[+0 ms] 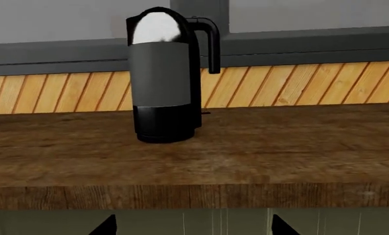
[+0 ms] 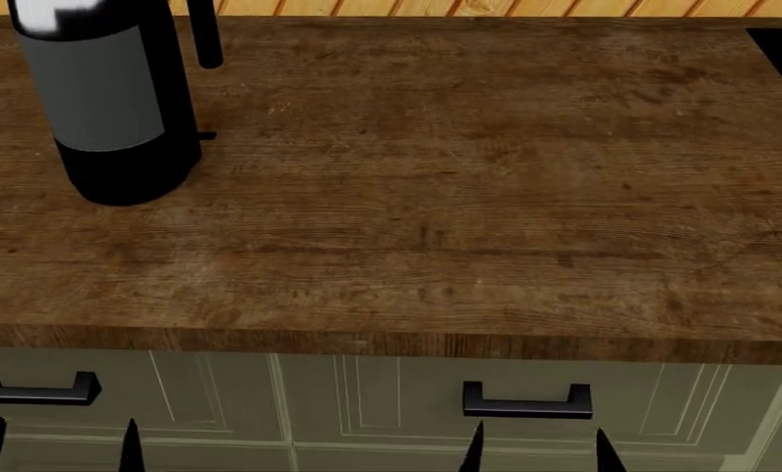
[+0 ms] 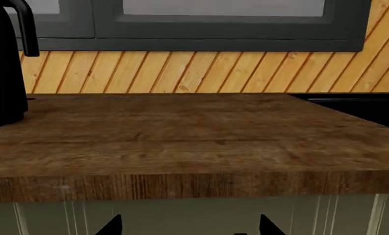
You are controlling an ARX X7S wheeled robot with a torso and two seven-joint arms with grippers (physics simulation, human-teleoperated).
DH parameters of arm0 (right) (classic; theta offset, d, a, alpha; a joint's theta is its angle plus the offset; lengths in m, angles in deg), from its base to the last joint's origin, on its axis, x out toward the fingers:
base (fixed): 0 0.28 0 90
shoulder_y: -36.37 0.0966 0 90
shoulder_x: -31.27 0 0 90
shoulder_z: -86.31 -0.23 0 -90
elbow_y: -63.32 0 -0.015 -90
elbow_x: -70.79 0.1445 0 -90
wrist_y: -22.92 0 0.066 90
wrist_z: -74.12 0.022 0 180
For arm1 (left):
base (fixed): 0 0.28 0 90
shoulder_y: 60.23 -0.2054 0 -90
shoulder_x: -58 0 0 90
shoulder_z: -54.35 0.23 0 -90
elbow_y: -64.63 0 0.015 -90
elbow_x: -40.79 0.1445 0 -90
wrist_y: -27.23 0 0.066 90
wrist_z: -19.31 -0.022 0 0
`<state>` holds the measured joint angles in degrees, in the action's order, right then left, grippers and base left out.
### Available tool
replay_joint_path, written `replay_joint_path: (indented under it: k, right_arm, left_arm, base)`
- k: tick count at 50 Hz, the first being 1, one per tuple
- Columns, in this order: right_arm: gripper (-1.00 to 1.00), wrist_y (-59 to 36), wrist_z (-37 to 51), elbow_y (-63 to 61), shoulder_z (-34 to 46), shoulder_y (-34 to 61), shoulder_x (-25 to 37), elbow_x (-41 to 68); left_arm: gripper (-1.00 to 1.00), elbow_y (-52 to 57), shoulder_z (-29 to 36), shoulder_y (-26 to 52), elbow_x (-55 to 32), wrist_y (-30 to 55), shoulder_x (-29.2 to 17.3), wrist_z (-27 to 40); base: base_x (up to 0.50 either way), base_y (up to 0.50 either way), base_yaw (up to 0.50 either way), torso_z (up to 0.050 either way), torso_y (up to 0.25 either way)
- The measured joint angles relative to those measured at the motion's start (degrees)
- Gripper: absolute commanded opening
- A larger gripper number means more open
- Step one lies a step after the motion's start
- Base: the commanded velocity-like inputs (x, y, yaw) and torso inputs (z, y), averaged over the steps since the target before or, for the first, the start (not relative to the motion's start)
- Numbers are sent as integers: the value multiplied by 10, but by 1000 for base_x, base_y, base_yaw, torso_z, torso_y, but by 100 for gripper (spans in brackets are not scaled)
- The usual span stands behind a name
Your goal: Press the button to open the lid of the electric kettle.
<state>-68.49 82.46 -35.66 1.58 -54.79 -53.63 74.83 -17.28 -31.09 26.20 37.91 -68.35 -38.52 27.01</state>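
The electric kettle (image 1: 163,83) stands upright on the wooden counter (image 1: 260,147), at the back left in the head view (image 2: 108,108). Its glossy black lid (image 1: 156,23) carries a white glare. The curved handle (image 1: 211,44) faces right, and the button (image 1: 193,20) is a small nub where the handle meets the lid. In the right wrist view only the kettle's edge (image 3: 2,73) shows. My left gripper (image 2: 60,447) (image 1: 194,227) and right gripper (image 2: 538,452) (image 3: 189,227) are both open and empty, low in front of the cabinet, below the counter's front edge and far from the kettle.
A small black tab (image 2: 207,135) sticks out near the kettle's base. Cabinet drawers with black handles (image 2: 526,400) lie under the counter. A slatted wood backsplash (image 3: 201,73) and grey window frame (image 3: 227,29) back it. A black surface (image 3: 357,105) sits at the counter's far right.
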Motion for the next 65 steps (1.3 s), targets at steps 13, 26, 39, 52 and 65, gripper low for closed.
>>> replay_joint_path:
  k: [13, 26, 39, 52, 65]
  right_arm:
    - [100, -239, 22, -235, -30, 109, 40, 41]
    - [100, -333, 31, -334, -59, 157, 62, 68]
    - [100, -337, 31, -353, -71, 162, 65, 85]
    - [100, -330, 30, -358, -70, 162, 70, 93]
    - [100, -328, 28, -358, -72, 161, 73, 105]
  left_arm:
    - [100, 199, -58, 33, -43, 124, -45, 25]
    - [100, 286, -111, 54, -82, 201, -70, 47]
    - [100, 328, -136, 66, -74, 237, -81, 81]
    - [100, 340, -142, 70, -61, 235, -87, 97]
    - [100, 352, -151, 68, -68, 235, -92, 102]
  base:
    - [0, 0, 0, 50, 0]
    - [10, 192, 0, 11, 0]
    - [178, 457, 0, 0, 0]
    - [500, 99, 0, 0, 0]
    - [500, 0, 0, 0, 0]
